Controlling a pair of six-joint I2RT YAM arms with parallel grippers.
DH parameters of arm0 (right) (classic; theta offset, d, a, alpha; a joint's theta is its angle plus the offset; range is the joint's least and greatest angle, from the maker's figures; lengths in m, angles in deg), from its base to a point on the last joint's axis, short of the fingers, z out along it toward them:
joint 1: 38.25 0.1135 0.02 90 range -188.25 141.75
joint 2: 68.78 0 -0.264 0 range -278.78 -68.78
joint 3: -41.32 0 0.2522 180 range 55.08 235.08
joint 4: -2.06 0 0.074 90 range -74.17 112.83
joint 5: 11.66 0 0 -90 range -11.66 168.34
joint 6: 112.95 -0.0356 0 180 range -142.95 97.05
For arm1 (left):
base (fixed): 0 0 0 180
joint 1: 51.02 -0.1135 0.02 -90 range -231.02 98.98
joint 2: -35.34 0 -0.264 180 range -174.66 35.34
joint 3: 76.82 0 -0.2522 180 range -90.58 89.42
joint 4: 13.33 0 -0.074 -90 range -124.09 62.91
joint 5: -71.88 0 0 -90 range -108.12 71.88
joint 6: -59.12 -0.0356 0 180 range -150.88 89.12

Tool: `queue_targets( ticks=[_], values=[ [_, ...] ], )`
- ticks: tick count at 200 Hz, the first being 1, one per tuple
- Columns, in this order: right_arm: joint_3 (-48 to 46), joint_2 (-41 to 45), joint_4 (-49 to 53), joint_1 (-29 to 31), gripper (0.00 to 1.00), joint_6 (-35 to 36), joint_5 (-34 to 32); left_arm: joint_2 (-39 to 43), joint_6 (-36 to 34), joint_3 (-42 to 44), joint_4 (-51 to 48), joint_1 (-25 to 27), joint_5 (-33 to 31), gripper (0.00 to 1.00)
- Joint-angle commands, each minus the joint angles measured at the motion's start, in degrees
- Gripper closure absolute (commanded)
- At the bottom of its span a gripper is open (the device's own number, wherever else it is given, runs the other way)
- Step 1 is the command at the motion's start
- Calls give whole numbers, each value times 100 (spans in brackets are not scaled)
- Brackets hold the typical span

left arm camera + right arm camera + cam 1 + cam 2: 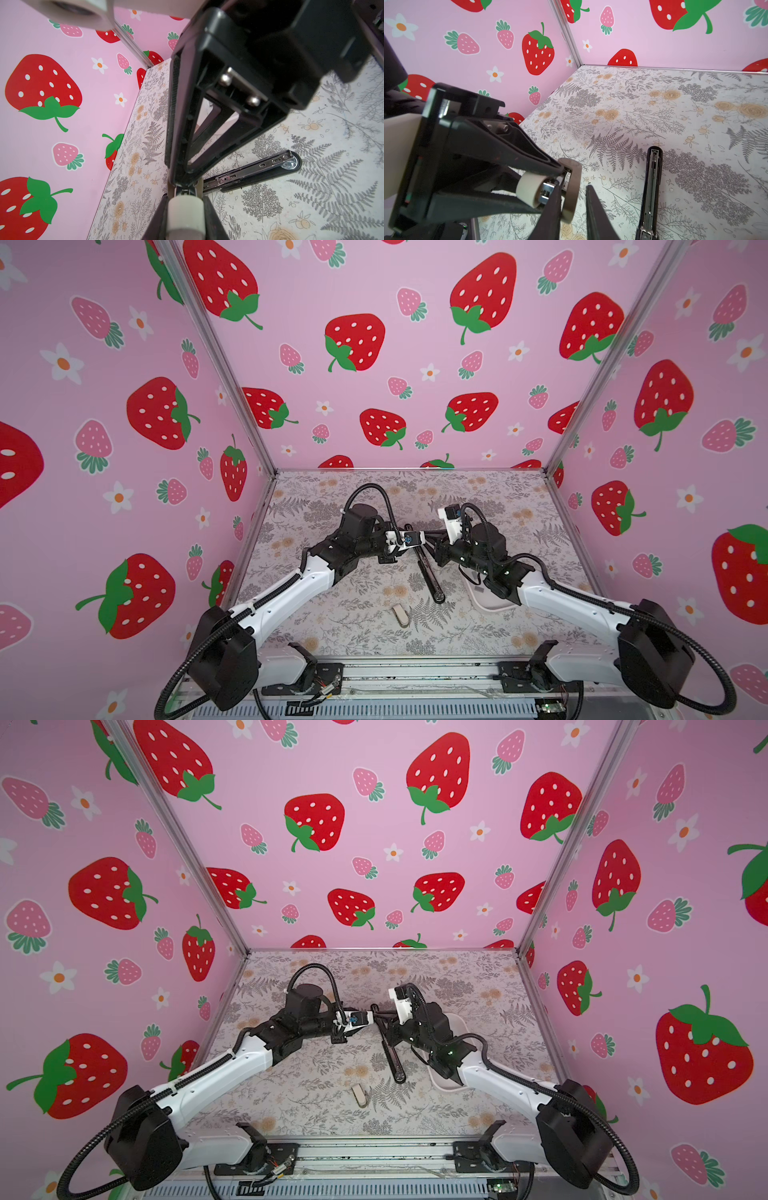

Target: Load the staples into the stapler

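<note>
The stapler [527, 189], a small cream one, is sitting above the table [654, 104] in the right wrist view. The left gripper [549, 188] is clamping its body, with metal showing at the open end. The right gripper [572, 186] is straddling the stapler's tan cover. A sliver of table is showing beside one finger, so I cannot tell whether it is pinching.

The left wrist view is showing those fingers converging at the stapler's tip, with a long black stapler [259, 168] lying opened flat beyond.

Only the top views are showing a second small stapler [401, 615] lying near the front. They are also showing a white tray [492, 605] under the right arm, holding a grey strip of staples [479, 590] that is barely readable.
</note>
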Motion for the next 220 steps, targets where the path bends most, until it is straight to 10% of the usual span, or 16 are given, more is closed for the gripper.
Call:
queue_targets(
  ticks=[1, 120, 220],
  values=[
    [82, -170, 131, -78, 82, -22, -239, 83, -146, -108, 87, 21, 443, 100],
    [29, -486, 104, -448, 95, -455, -34, 83, -212, -139, -53, -92, 1008, 100],
    [44, -476, 156, -475, 65, -414, -97, 135, -132, -150, -32, -224, 1935, 100]
  ],
)
